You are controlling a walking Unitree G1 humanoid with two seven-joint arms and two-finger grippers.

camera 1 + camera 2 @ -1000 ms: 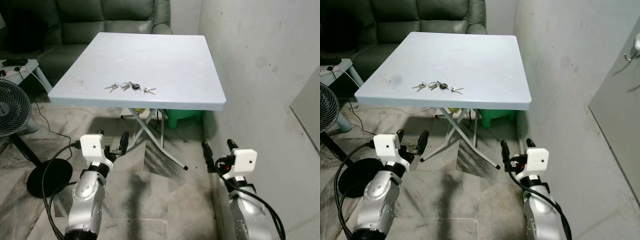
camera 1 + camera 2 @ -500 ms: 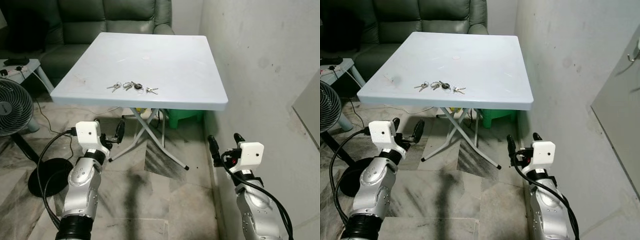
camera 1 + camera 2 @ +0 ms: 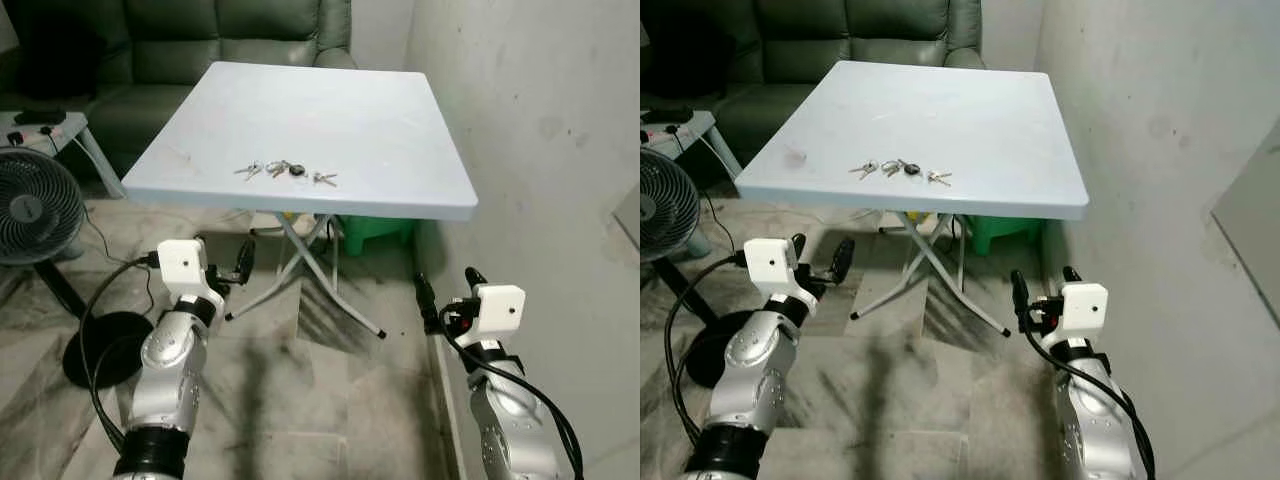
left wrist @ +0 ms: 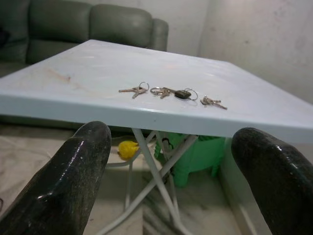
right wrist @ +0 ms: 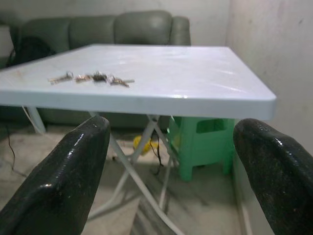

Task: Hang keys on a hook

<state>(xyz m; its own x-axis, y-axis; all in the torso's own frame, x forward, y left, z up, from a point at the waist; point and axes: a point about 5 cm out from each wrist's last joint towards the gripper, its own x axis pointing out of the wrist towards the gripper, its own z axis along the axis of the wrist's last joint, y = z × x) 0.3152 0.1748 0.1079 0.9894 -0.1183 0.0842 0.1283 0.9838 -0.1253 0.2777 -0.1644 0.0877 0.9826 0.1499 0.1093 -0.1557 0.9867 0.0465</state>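
Several small key bunches (image 3: 285, 170) lie in a short row near the front edge of a pale blue folding table (image 3: 380, 120). Both arms are held low in front of that edge, a little above the tabletop's height. My left gripper (image 3: 225, 262) is open and empty, in front of the table's front left part. Beside the wall, my right gripper (image 3: 445, 290) is also open with nothing in it. The left wrist view looks across between the open fingers (image 4: 83, 166) at the keys (image 4: 171, 92). In the right wrist view the keys (image 5: 93, 77) lie farther off to the side.
A standing fan (image 3: 30, 205) with a round black base (image 3: 100, 350) and a trailing cable is at the left. A dark green sofa (image 3: 240, 30) is behind the table, a green stool (image 3: 385, 230) under it. A bare wall (image 3: 540, 150) and a grey door panel (image 3: 1250, 200) close the right side.
Both arms have come up a little since a second ago. The whole picture has shifted right, so the camera turned. The keys lie as before.
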